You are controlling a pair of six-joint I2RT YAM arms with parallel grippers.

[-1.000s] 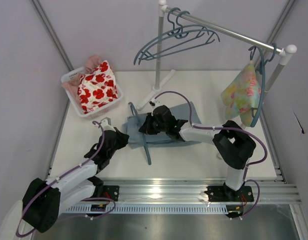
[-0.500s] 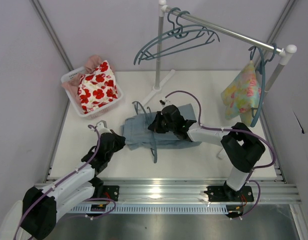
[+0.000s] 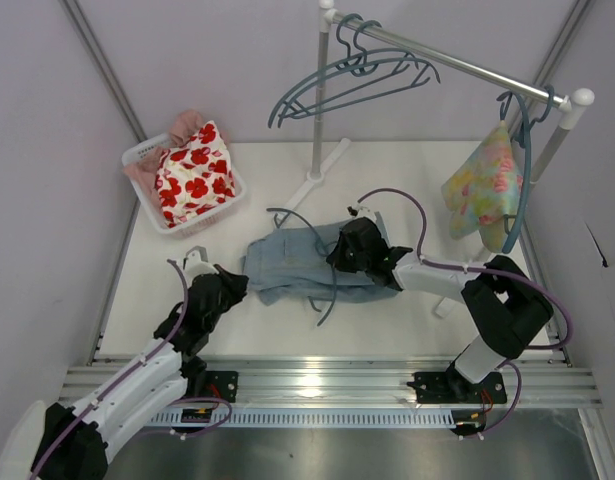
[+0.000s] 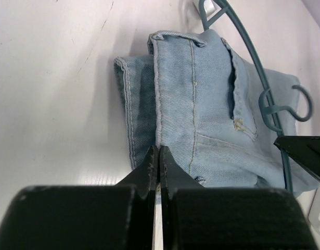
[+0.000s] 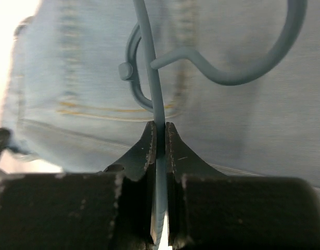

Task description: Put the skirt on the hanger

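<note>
Top external view, starting at the left: my left gripper (image 3: 233,285) has drawn back toward its base over the last second. It now sits just off the near left corner of the skirt (image 3: 292,262), still at the cloth's edge. The left wrist view shows its jaws pressed together on nothing.

The skirt lies flat on the table mid-scene and has barely shifted. What has moved is the hanger (image 3: 333,283). It has been dragged rightward from the skirt's left side and now lies across the middle of the denim, hook toward the right.

The right gripper (image 3: 341,257) did that. Its jaws are clamped on the hanger's thin arm, plain to see in the right wrist view.

For the task, I judge this as positioning only. The hanger lies with its lower bar under the skirt and is not yet threaded into the waistband, so the hanging proper is not done.

As for containers, the white basket (image 3: 139,154) at the back left holds the red-flowered cloth (image 3: 192,175) over something pink. Nothing of the task is in it.
</note>
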